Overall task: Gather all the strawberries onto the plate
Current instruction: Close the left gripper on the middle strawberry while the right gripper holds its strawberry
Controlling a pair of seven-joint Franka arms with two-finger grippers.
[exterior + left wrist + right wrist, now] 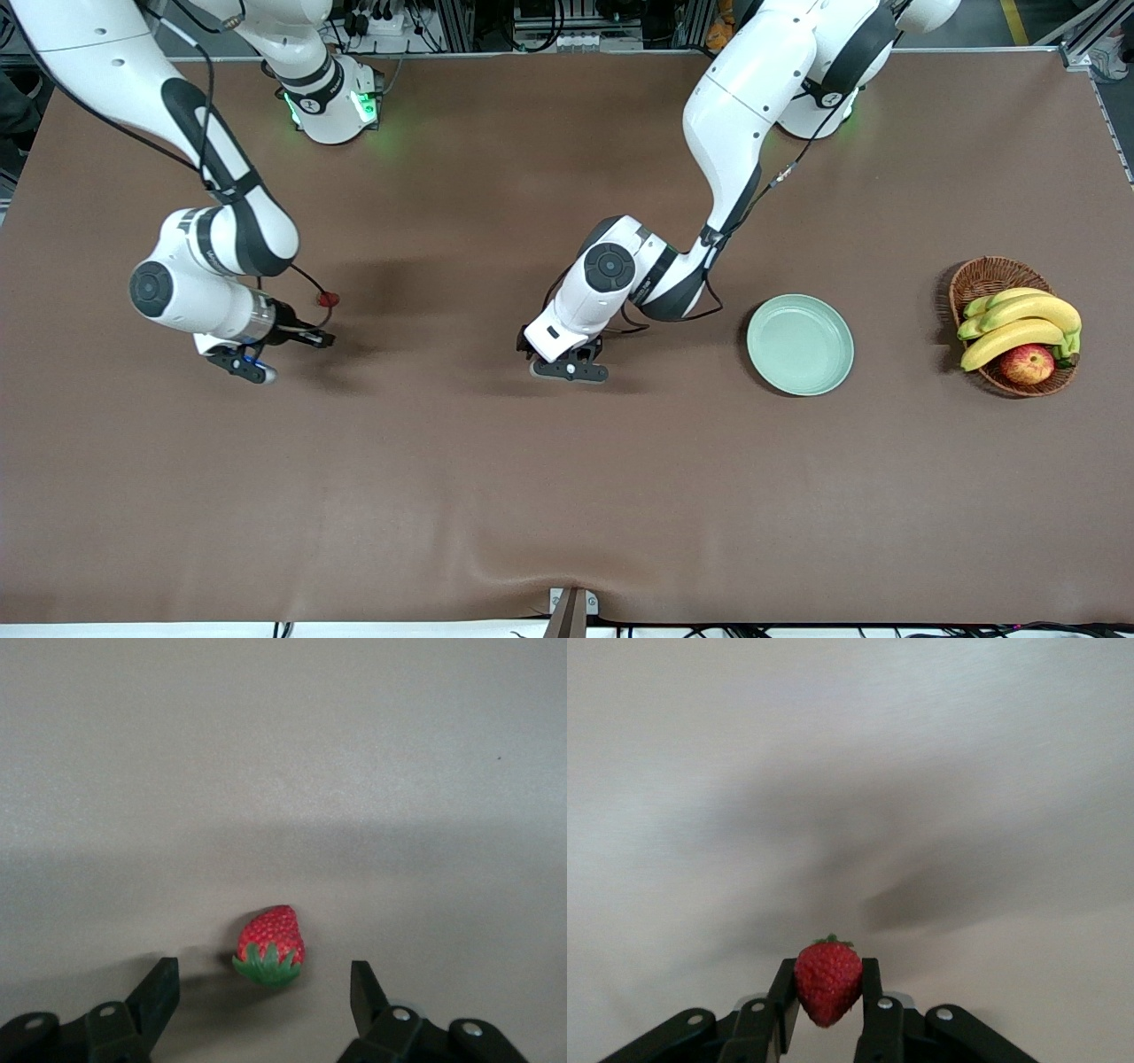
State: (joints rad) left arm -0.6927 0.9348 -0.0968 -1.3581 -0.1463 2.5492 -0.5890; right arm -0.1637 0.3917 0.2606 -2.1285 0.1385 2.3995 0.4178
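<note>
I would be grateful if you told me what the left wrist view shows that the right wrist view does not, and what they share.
Only the left wrist view: a strawberry lying on the table, between the spread fingers of the left hand, untouched. Only the right wrist view: a second strawberry clamped in the right hand, lifted off the cloth. Both: one red berry with a green cap, black fingers and bare brown tabletop; neither shows the plate.

glossy white arms with black joint bands and dark round caps, thin black cables along them, green lights at the bases, black fingers (158, 992) with silver screws.
</note>
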